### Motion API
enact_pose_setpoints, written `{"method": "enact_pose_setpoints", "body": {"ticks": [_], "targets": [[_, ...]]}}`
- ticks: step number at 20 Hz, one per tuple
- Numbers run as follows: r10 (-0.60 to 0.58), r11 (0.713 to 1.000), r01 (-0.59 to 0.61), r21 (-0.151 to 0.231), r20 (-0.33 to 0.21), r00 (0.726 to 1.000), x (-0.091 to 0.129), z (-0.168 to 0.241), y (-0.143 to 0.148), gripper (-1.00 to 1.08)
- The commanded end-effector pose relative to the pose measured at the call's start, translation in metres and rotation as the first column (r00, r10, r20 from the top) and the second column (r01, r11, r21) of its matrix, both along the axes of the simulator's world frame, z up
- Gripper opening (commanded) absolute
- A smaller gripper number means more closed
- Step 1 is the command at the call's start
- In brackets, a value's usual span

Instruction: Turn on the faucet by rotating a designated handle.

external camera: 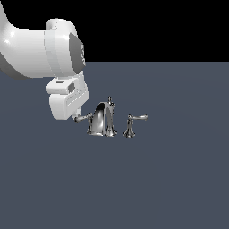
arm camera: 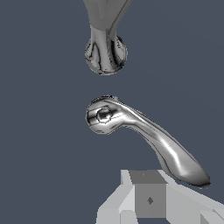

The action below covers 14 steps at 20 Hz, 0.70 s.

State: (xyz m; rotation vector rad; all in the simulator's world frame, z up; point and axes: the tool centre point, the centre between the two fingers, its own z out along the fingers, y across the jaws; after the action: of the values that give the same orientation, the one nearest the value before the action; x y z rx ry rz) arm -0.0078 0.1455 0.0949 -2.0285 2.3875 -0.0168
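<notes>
Hand (external camera: 75, 117): white, low over the table, at about 9 o'clock of the spout in the exterior view. Only one finger (arm camera: 148, 197) plainly shown in the wrist view; opening not readable, hold on anything not readable. Tip of the lever just beside that finger, contact uncertain.

Handle (arm camera: 148, 135): thin chrome lever, hub at one end, blade sweeping out toward the hand. In the exterior view (external camera: 83, 118), reaching out to 9 o'clock from the spout, its far end at the hand's lower edge.

Faucet (external camera: 103, 119): small chrome set standing near the middle of the table. Arched spout with a small knob on top; spout base also visible in the wrist view beyond the lever hub.

Second lever (external camera: 135, 119): on its own flared pedestal at 3 o'clock of the spout, blade pointing away from it. Well clear of the hand.

Table (external camera: 170, 179): flat dark grey-blue surface.

Progress, judged: approach done, hand set at the lever's end. Turn itself apparently not yet made or only beginning; sweep of the lever about its hub left to do.
</notes>
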Motion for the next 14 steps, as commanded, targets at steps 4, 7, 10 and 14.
{"method": "enact_pose_setpoints", "body": {"ticks": [4, 7, 10, 14], "targets": [[0.006, 1.000, -0.006, 0.002, -0.013, 1.000, -0.019, 0.000, 0.001, -1.00], [0.012, 1.000, -0.012, 0.002, -0.011, 1.000, -0.021, 0.000, -0.001, -1.00], [0.011, 1.000, -0.011, 0.002, -0.011, 1.000, -0.027, 0.000, -0.011, -1.00], [0.009, 1.000, -0.009, 0.003, -0.013, 1.000, -0.036, 0.000, -0.025, -1.00]]}}
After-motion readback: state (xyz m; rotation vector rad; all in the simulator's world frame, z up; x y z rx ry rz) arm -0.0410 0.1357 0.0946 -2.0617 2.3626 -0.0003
